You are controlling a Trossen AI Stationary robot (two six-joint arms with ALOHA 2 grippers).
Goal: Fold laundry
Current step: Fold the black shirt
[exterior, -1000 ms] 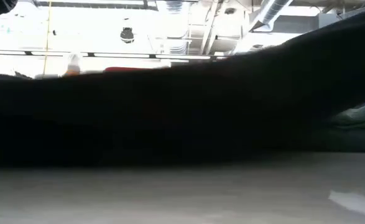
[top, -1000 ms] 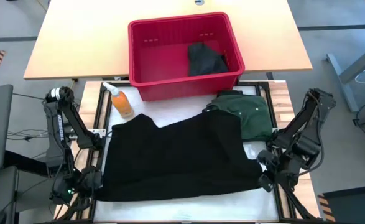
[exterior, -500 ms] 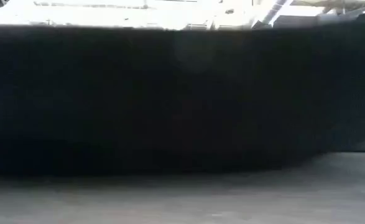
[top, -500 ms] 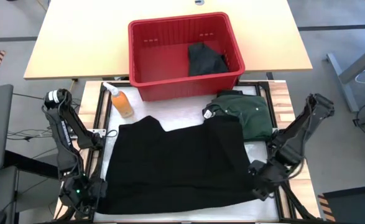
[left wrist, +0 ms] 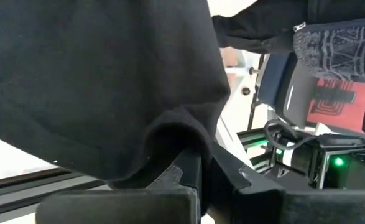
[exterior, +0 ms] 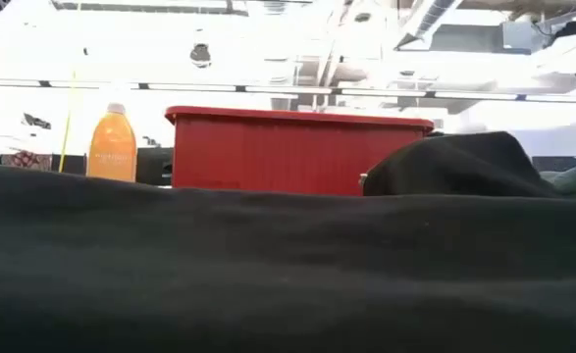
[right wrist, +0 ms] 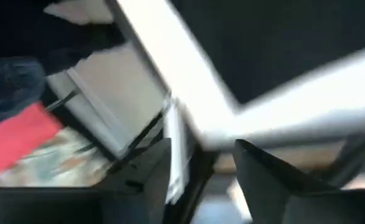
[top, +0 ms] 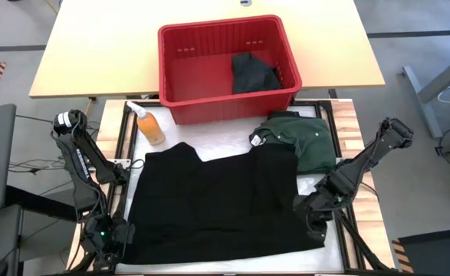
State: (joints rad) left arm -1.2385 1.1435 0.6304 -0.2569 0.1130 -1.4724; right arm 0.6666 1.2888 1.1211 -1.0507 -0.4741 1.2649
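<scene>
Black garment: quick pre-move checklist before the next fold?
1. Black garment spread flat on the table: ok, apart from a raised fold near the green shirt.
2. Left tool gripping the garment's near left corner: ok, shut on the cloth.
3. Right tool released: ok, fingers apart with nothing between them.
4. Green shirt clear of the fold area: not ok, the black garment's far right corner meets it.
5. Orange bottle clear of the cloth: ok, upright beside the red bin.
</scene>
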